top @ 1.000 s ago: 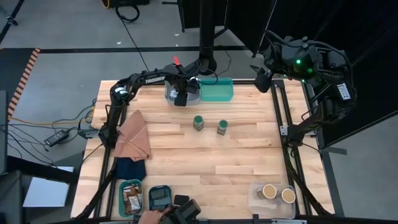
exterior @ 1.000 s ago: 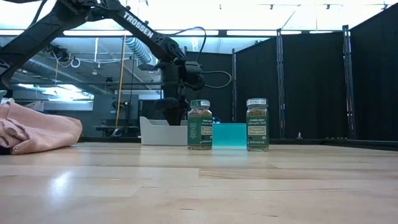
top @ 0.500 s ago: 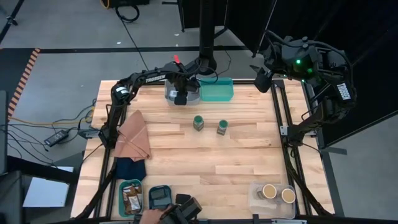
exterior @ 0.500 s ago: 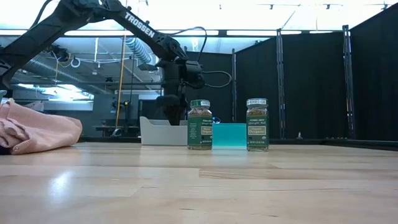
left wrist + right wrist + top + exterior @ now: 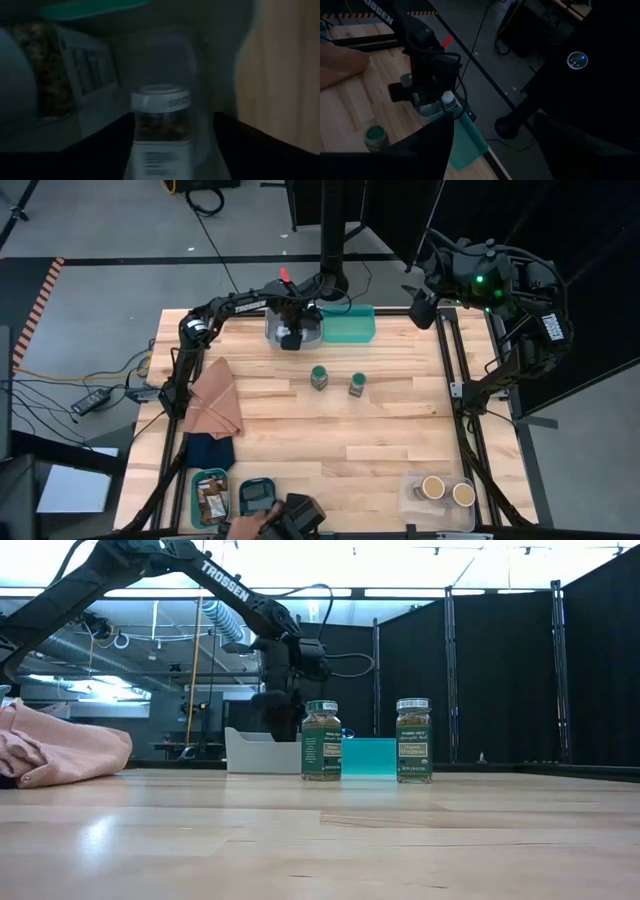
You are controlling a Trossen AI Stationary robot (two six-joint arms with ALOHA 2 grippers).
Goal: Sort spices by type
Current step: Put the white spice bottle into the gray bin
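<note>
The change is small and sits at the left hand (image 5: 290, 337), which hangs over the clear bin (image 5: 272, 330) at the far edge of the counter (image 5: 300, 430). Half a second earlier it was a touch lower over that bin. Now it has lifted slightly, and its fingers have spread. In the wrist view they stand wider than the white-lidded jar (image 5: 162, 125) between them, with a clear gap on at least one side. I judge this to be an opening to grasp: the jar is in the bin and not yet gripped.

For the task, that would mean one white-lidded spice is about to be picked up. The two green-lidded jars (image 5: 319, 377) (image 5: 357, 385) stand on open counter just in front of the hand, toward the near edge. They are unsorted and probably next. The teal bin (image 5: 350, 330) sits right beside the hand.

The jar lies on its side directly below the hand, between the fingertips. It has a white cap, a band of dark brown spice showing through the glass, and a pale label below. A second, larger labelled container lies close beside it in the same bin.

The right hand (image 5: 421, 308) waits well away, off the counter's far corner, fingers apart and empty. At the near edge a person's hand (image 5: 240, 528) is among the small black boxes (image 5: 295, 515).
</note>
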